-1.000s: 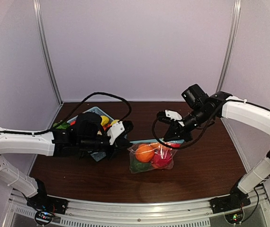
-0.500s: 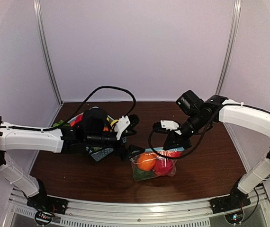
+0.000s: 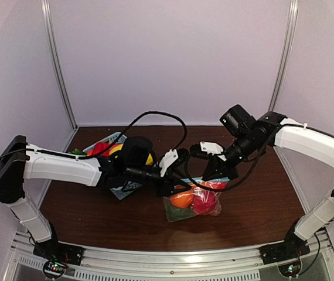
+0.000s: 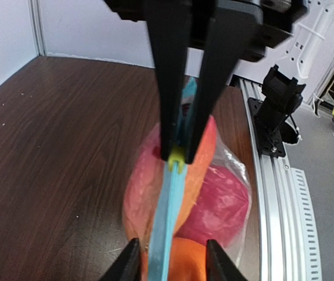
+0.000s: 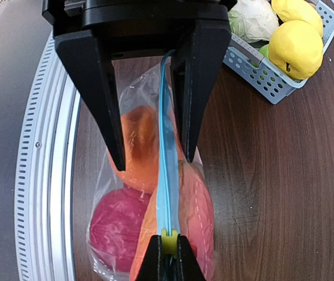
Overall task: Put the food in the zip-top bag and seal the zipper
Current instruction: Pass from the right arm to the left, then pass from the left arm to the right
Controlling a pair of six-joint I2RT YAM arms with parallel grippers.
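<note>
The zip-top bag (image 5: 102, 199) is held upright over the dark wooden table (image 3: 255, 199) near its middle, between the two arms and just right of the light-blue basket (image 5: 255, 70). Inside it sit a round orange piece (image 3: 181, 199), a red piece (image 3: 205, 202) and something green (image 3: 176, 213) at the near left corner. All three press against the clear plastic.

The zipper (image 5: 167, 146) runs as a thin light-blue line over the top of the food, from one pincer to the other. The right pincer (image 5: 168, 239) is clamped tight on it at the yellow slider (image 4: 177, 157) — its two fingers meet with only the slider and strip between them. The left pincer (image 4: 171, 257) faces it from the other end of the strip with its fingers parted to a middling gap. They straddle the zipper, one on each side; from the right wrist view the strip passes close by one finger, though I cannot tell whether it touches.

In the basket, behind the left arm, rest two yellow fruits (image 5: 296, 47) and a pale green leafy piece (image 5: 252, 17) — well apart from the bag.
</note>
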